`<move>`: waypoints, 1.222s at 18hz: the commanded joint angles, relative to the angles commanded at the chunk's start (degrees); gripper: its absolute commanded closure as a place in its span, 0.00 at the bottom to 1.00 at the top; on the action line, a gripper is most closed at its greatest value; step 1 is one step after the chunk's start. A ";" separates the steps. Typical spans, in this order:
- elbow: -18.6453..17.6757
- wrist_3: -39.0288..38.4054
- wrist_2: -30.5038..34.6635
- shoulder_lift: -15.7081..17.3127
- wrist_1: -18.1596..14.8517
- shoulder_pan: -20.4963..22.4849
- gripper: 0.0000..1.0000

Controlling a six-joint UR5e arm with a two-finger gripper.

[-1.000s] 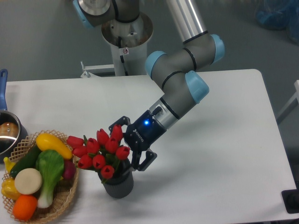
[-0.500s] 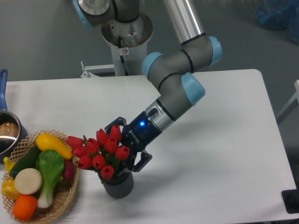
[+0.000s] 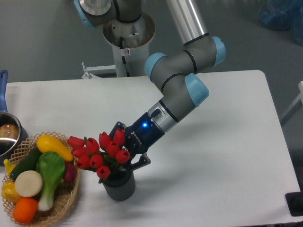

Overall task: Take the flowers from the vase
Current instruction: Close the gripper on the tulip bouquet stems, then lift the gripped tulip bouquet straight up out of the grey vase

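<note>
The flowers [image 3: 100, 152], a bunch of red tulips with green leaves, stand in the dark grey ribbed vase [image 3: 119, 186] near the table's front, left of centre. My gripper [image 3: 127, 149] reaches in from the right at the bunch, just above the vase rim. One finger [image 3: 119, 127] shows behind the tulips and the other [image 3: 138, 162] in front. The jaws have drawn in against the bunch and look shut on it. The back fingertip and most of the stems are hidden behind the blooms.
A woven wicker basket [image 3: 66, 196] of toy vegetables stands close to the left of the vase. A metal pot [image 3: 7, 135] with a blue handle sits at the left edge. The arm's base column [image 3: 128, 33] stands behind the table.
The gripper moved in a little to the left, and its fingers closed from wide open onto the bunch. The tulips shifted slightly left.
</note>
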 joint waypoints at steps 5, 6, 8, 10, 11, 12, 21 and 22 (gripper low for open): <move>0.00 0.00 -0.44 0.18 0.00 0.35 0.69; 0.00 0.00 -0.87 0.35 0.00 0.44 0.69; 0.00 0.00 -2.54 0.53 0.00 1.05 0.69; 0.00 -0.17 -5.00 0.79 0.00 1.67 0.69; 0.00 -0.26 -5.71 0.79 -0.09 1.84 0.69; 0.00 -0.44 -5.80 0.97 -0.09 2.11 0.69; 2.98 -7.37 -9.67 2.81 -0.09 2.37 0.69; 3.86 -8.77 -9.75 3.07 -0.09 2.37 0.69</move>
